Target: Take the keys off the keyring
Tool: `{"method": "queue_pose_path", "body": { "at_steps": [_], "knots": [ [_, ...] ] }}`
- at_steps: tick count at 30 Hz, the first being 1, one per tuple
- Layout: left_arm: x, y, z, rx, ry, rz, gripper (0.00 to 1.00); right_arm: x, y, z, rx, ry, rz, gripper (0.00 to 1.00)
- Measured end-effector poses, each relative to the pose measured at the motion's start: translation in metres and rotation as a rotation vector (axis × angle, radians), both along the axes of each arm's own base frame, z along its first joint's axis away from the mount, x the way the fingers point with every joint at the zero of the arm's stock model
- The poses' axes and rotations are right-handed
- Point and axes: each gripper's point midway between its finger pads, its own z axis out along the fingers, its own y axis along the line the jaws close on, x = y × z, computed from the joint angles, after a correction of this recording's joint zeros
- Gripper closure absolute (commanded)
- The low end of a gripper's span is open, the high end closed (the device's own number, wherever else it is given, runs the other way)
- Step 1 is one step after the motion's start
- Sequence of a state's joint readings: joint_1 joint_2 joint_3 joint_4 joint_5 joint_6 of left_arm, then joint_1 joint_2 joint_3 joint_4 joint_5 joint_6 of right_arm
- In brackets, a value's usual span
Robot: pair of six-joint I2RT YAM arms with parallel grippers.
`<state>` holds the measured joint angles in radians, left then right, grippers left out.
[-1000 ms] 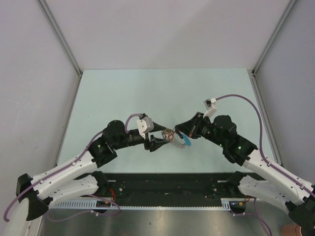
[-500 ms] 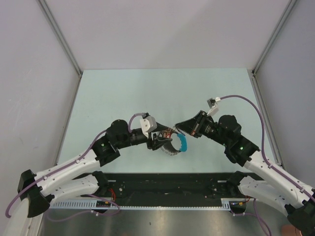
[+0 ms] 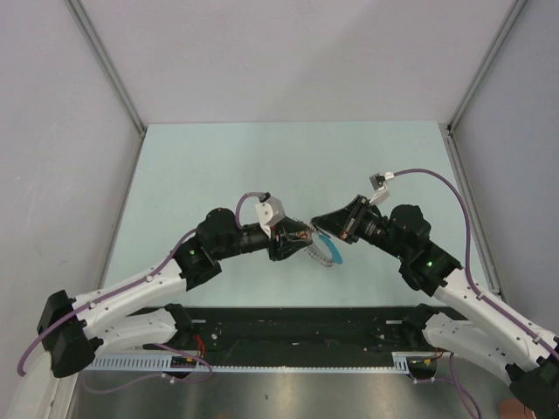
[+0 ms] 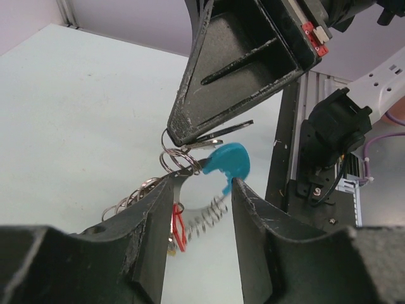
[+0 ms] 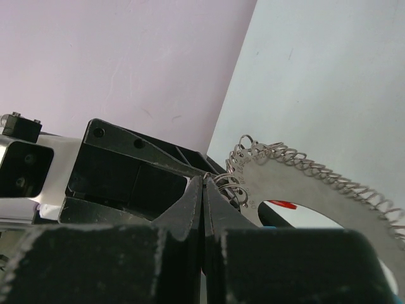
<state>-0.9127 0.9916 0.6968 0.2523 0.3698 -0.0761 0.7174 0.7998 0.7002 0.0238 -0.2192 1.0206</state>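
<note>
Found the right tool (image 4: 181, 135) pressed fully shut, with the small coiled rings at the top of the keyring (image 4: 207, 217) nipped in its tip. Saw a thin dark key (image 4: 226, 128) jutting sideways from that same tip. Found the left tool (image 4: 202, 185) partly open just below, fingers apart, with the loop's springy silvery chain hanging down through the gap; could not tell of any contact with either finger. Noted the light-blue band (image 4: 228, 161) curving just beyond the left fingertips, and the red-headed key (image 4: 178, 228) dangling low between them beside the chain. From overhead, saw both tools nearly tip to tip over the middle of the tabletop (image 3: 218, 166), with the keyring strung between and below them; could not tell its clearance from the surface.
</note>
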Motion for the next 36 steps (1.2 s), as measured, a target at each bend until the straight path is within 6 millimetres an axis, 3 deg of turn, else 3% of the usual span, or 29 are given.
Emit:
{"method": "queue_pose_path", "body": {
  "at_steps": [15,24,29,36],
  "knots": [
    [0.007,-0.011,0.007,-0.009,0.028,0.002,0.59,-0.005,-0.005,0.002,0.011,-0.018,-0.001,1.0],
    [0.008,-0.011,0.008,-0.005,0.027,0.007,0.55,-0.005,-0.005,0.004,0.012,-0.033,-0.002,1.0],
    [0.007,-0.002,0.007,0.015,0.02,0.026,0.48,-0.005,-0.005,0.002,0.007,-0.033,-0.002,1.0],
    [0.006,0.017,0.021,-0.028,-0.016,0.097,0.46,-0.003,-0.006,0.003,0.018,-0.022,-0.014,1.0]
  ]
}}
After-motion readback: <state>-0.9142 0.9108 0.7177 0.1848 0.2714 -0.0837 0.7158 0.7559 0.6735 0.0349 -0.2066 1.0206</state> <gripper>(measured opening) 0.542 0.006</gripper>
